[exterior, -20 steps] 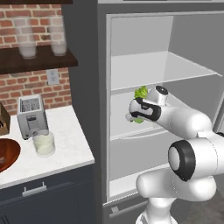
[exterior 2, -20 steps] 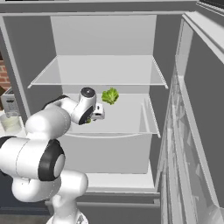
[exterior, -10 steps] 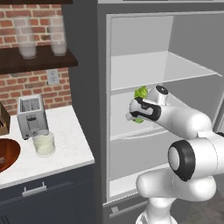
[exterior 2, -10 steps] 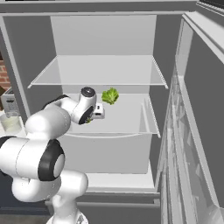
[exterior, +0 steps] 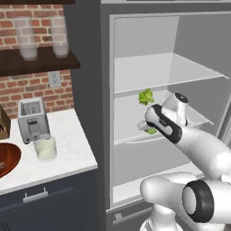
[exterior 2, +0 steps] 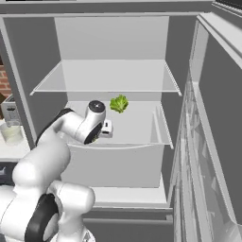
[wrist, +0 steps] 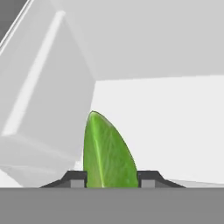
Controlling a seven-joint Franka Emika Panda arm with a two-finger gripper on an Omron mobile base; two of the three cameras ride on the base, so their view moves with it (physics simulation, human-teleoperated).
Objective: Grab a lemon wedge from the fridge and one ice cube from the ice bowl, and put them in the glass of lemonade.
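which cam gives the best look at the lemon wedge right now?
Hand view: the lemon wedge stands large between the two fingertips of the gripper. Left base view shows just a green sliver beside the hand; in the right base view I can't make it out.

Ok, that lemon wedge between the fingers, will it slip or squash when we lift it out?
The lemon wedge looks smooth and tapers to a point, so it could squirt out of the pinch. It is only about finger-sized, so probably very light. Its skin side looks firm; squashing seems unlikely, though I cannot tell how deep the grip sits.
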